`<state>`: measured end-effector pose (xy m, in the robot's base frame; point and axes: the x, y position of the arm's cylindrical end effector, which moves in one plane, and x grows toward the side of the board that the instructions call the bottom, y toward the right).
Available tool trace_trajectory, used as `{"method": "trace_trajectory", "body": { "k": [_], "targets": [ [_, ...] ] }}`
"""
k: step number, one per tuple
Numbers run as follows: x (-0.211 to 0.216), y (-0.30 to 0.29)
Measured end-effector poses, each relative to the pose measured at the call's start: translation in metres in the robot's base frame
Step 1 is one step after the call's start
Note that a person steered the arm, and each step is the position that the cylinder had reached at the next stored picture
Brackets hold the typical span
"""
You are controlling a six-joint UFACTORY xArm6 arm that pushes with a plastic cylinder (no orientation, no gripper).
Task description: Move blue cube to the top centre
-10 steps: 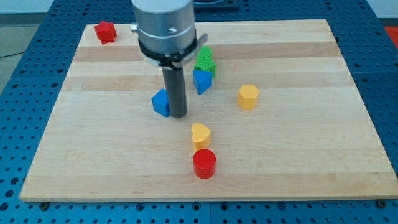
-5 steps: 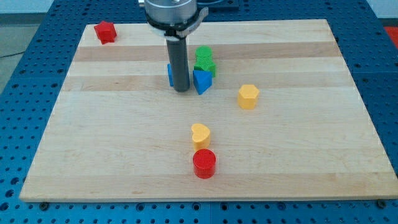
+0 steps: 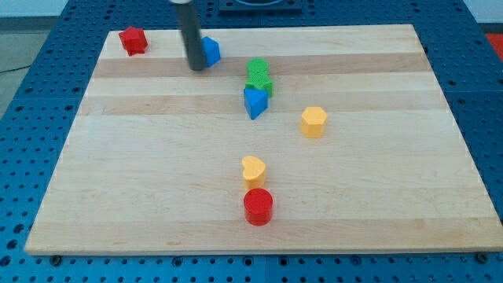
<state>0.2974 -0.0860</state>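
Observation:
The blue cube (image 3: 209, 51) sits near the top of the wooden board (image 3: 157, 173), a little left of centre. My tip (image 3: 196, 68) is at the end of the dark rod, touching the cube's lower left side. Part of the cube's left face is hidden by the rod. A second blue block (image 3: 254, 102), a wedge-like shape, lies lower, toward the view's right of my tip.
A green block (image 3: 258, 76) stands just above the blue wedge. A red block (image 3: 134, 40) sits at the top left corner. A yellow hexagon (image 3: 313, 122), a yellow heart (image 3: 253, 170) and a red cylinder (image 3: 258, 207) lie lower on the board.
My rod has moved from mid-board toward the view's top and slightly left, pushing the blue cube from left of the blue wedge up near the top edge. The other blocks have not moved.

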Motion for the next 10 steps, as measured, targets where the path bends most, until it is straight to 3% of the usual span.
{"method": "trace_trajectory", "body": {
  "k": [1, 2, 3, 4, 5, 7, 8, 10],
  "targets": [
    [-0.001, 0.022],
    [-0.013, -0.068],
    [-0.034, -0.042],
    [-0.03, 0.038],
    [-0.031, 0.072],
    [-0.055, 0.019],
    [-0.056, 0.06],
    [-0.061, 0.066]
  ]
}}
